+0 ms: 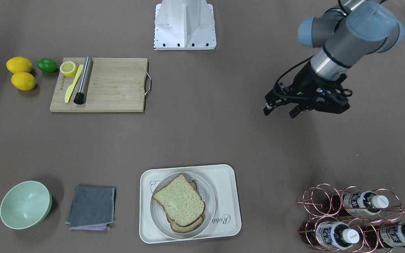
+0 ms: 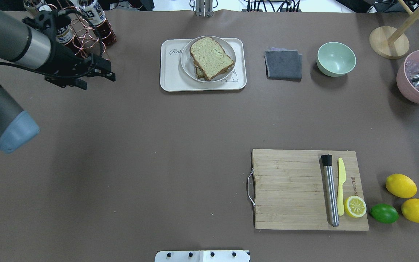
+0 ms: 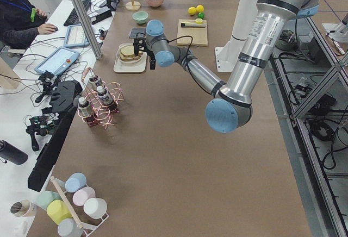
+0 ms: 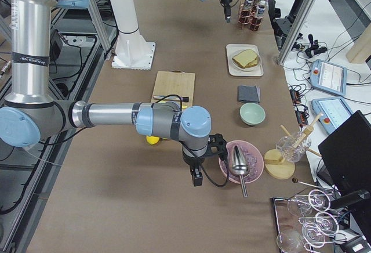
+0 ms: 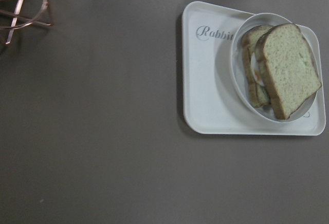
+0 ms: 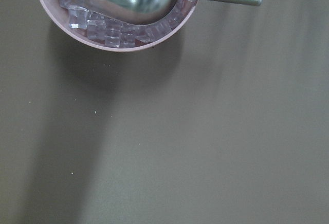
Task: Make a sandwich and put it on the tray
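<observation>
The sandwich (image 1: 179, 203), two speckled bread slices with a bit of white and orange egg showing between them in the left wrist view (image 5: 282, 72), lies on a round white plate (image 1: 210, 196). The plate stands on the cream tray (image 1: 229, 182) with "Rabbit" script, also seen in the overhead view (image 2: 169, 76). My left gripper (image 1: 280, 113) is open and empty. It hovers above the bare table, well off to the side of the tray and near the bottle rack (image 2: 98, 82). My right gripper (image 4: 197, 177) shows only in the exterior right view, beside the pink bowl. It is open.
A wooden cutting board (image 1: 114, 84) holds a steel muddler, a yellow knife and a lemon half, with lemons and a lime beside it. A green bowl (image 1: 25, 205) and a grey cloth (image 1: 91, 207) lie near the tray. A copper bottle rack (image 1: 350, 218) and a pink ice bowl with a scoop (image 2: 418, 82) stand at the table ends.
</observation>
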Available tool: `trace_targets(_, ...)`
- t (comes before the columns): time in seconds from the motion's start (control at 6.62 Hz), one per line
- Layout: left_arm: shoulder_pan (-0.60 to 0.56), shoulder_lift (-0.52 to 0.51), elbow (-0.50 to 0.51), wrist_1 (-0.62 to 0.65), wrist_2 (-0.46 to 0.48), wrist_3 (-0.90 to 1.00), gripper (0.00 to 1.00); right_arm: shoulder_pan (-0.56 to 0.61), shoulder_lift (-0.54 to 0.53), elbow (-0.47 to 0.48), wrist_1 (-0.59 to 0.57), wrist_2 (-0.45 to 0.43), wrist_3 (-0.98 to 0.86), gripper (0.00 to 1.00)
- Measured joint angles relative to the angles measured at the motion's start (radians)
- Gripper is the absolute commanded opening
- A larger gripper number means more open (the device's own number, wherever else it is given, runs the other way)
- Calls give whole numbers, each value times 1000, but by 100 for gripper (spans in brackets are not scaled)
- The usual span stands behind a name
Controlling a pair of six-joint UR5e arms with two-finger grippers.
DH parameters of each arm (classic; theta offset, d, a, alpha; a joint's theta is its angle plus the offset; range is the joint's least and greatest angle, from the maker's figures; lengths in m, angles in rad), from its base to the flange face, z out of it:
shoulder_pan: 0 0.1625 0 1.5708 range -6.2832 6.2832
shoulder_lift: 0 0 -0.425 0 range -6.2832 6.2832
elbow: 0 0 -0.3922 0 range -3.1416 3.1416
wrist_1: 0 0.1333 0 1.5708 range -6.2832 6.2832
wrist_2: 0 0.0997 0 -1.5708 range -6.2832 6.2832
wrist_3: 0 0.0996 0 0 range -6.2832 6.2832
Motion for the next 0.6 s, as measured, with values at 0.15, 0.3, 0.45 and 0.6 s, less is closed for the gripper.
trace_targets(0.15, -74, 115, -51, 10, -58, 121, 99, 0, -4, -1, 5, 2, 1, 100)
trace_targets(0.3, -183, 248, -58, 13, -119, 350, 99, 0, -5, -2, 6, 4, 2, 100)
trace_targets(0.45, -290, 344, -26, 16, -153, 578, 99, 0, -5, -4, 7, 5, 2, 100)
trace_targets(0.6, -384, 393, 26, 35, -165, 774, 99, 0, -5, -4, 7, 6, 2, 100)
